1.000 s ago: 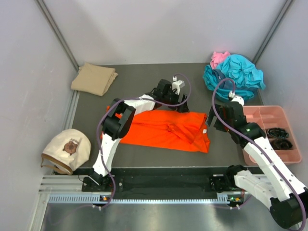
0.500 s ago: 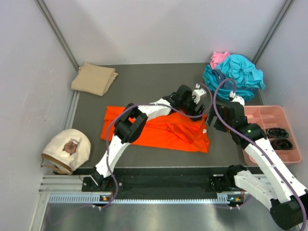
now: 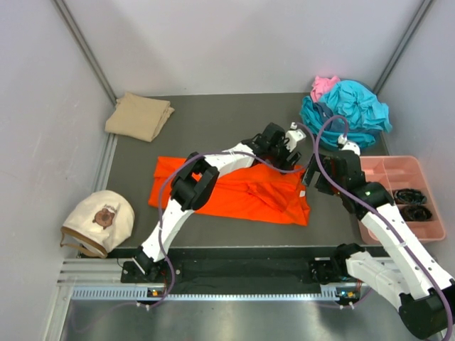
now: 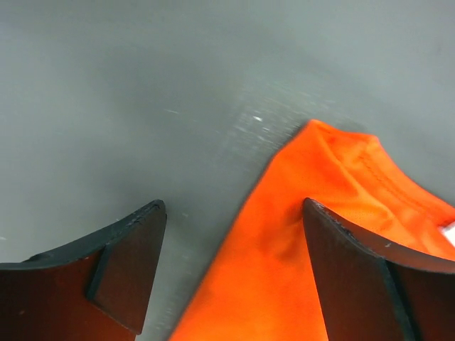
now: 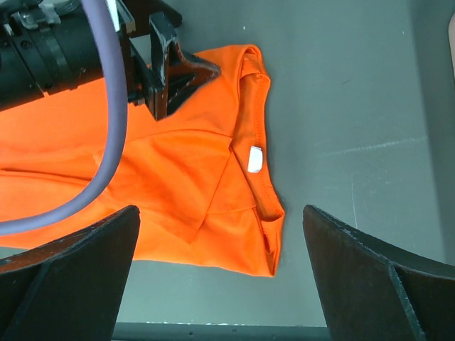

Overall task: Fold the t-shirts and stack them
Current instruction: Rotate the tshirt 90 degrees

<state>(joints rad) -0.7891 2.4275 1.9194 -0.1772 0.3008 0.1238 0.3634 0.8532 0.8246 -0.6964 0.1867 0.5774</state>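
Note:
The bright orange t-shirt [image 3: 242, 192] lies spread flat mid-table. My left gripper [image 3: 290, 150] is open low over its far right corner; in the left wrist view [image 4: 234, 270] the shirt's edge [image 4: 313, 220] runs between the fingers, with nothing held. My right gripper [image 3: 307, 181] is open above the shirt's right edge; in the right wrist view [image 5: 220, 277] the collar end with a white label [image 5: 254, 158] and the left gripper [image 5: 178, 78] show below. A folded tan t-shirt [image 3: 138, 116] lies far left. Teal t-shirts [image 3: 348, 110] and a pink one [image 3: 325, 85] are piled far right.
A cream round cap-like thing [image 3: 98, 220] sits at the near left, off the dark mat. A pink plastic compartment tray [image 3: 398, 170] with dark items stands at the right edge. Grey walls enclose the table on three sides.
My left gripper has moved right along the orange shirt's far edge to its far right corner. The shirt's left end now lies flat. The right arm has barely moved.

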